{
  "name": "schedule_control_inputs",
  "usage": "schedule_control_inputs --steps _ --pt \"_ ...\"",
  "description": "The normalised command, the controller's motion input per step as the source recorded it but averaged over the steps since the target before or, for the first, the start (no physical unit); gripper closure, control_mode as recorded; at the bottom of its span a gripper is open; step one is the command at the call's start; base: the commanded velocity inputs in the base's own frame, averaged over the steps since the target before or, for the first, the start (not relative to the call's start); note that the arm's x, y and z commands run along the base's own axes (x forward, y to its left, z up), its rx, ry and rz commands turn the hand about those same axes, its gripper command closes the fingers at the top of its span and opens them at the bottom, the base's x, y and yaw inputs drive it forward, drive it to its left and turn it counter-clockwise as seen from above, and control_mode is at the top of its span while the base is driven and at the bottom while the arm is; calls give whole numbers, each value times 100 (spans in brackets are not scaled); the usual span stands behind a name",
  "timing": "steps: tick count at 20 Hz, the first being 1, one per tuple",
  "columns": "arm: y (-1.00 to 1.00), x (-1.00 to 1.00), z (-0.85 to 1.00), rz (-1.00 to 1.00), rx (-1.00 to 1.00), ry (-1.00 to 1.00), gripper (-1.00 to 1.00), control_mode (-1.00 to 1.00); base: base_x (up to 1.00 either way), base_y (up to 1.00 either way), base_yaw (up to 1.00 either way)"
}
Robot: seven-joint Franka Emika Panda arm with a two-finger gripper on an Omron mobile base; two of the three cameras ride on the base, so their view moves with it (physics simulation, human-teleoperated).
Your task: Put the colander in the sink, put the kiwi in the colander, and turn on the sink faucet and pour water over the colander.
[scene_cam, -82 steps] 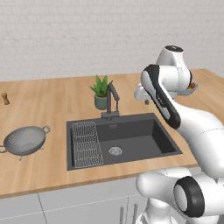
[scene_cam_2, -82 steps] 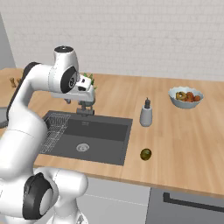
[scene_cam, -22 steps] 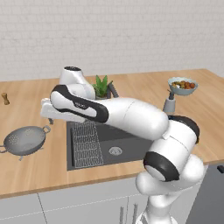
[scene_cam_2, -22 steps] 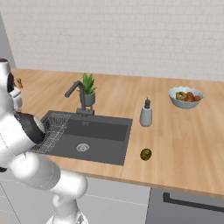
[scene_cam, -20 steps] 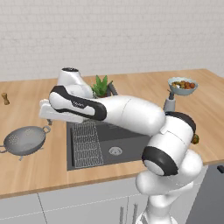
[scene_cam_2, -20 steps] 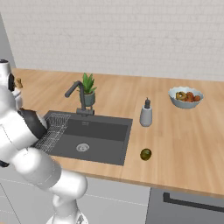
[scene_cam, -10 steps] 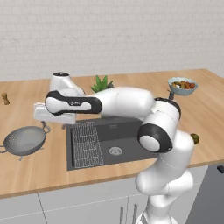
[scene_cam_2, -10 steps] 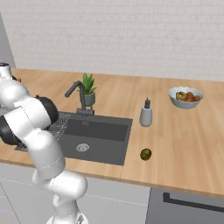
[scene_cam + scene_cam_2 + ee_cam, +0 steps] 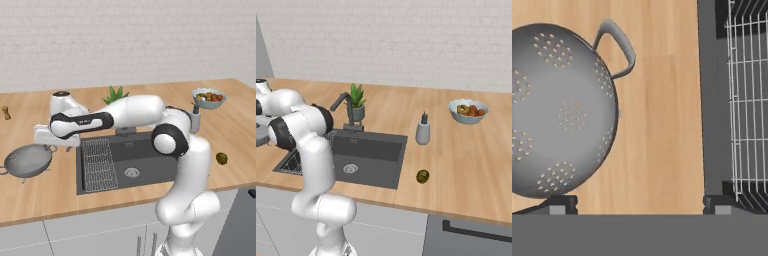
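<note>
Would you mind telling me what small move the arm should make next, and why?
Probably shift the open gripper sideways toward the colander and lower it over the near rim. The colander sits on the counter beside the sink, off-centre between the fingertips.

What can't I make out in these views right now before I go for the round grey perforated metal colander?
- Round grey perforated metal colander: the hand view's left edge cuts off its far side, so one loop handle shows.
- Slim dark grey faucet: in the left base view the white arm hides nearly all of it.
- Dark grey sink: its right part sits behind the arm in the left base view.
- Small olive-green kiwi: too small for surface detail.
</note>
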Motion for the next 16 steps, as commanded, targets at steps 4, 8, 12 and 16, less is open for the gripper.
schedule_control_inputs --steps 4,8,12,16 --pt "15 30 -33 0 0 0 -100 -100 0 0 0" --pt "7 25 -37 0 0 0 -100 -100 0 0 0" --pt "1 27 -33 0 0 0 -100 -100 0 0 0" --pt "1 24 -34 0 0 0 -100 -100 0 0 0"
